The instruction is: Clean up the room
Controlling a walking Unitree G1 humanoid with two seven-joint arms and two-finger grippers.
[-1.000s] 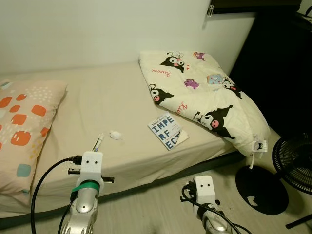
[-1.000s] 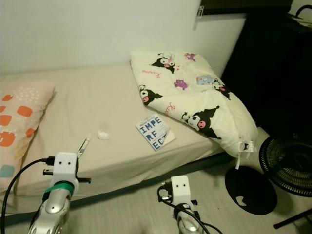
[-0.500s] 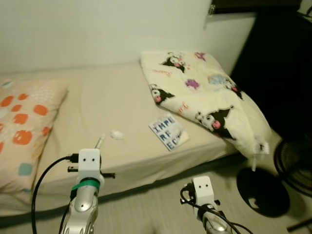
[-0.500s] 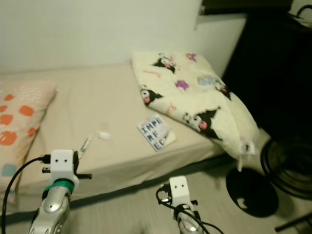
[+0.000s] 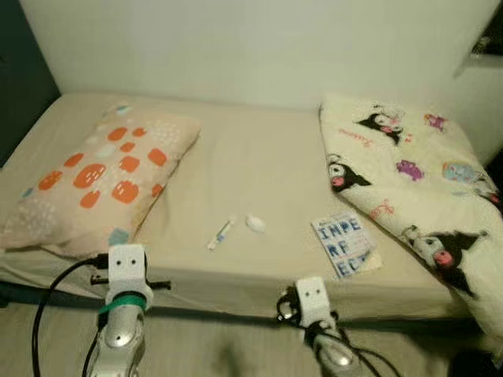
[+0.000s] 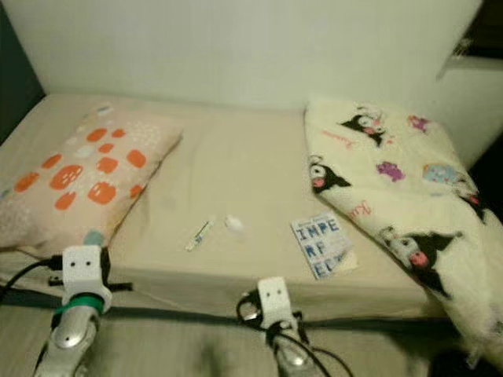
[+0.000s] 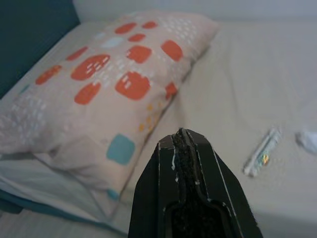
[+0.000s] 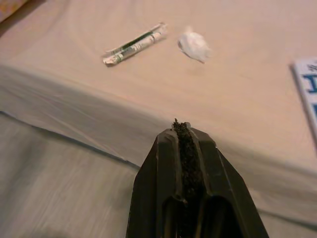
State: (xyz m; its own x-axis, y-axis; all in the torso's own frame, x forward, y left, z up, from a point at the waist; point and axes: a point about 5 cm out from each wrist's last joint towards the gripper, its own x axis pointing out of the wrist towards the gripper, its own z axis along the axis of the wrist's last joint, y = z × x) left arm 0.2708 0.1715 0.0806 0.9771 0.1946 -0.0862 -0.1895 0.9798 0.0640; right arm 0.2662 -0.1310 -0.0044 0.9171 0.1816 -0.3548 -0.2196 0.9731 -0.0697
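Three bits of clutter lie on the bed (image 5: 259,169): wrapper (image 5: 221,233), tissue wad (image 5: 255,224), book (image 5: 343,244). My view has swung left, pillow (image 5: 102,177) on the left. Left gripper (image 7: 184,144) and right gripper (image 8: 181,134) hover with jaws closed, empty, facing them.

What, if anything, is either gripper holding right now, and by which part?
Nothing is held. The left gripper and right gripper are both shut and empty, short of the bed.
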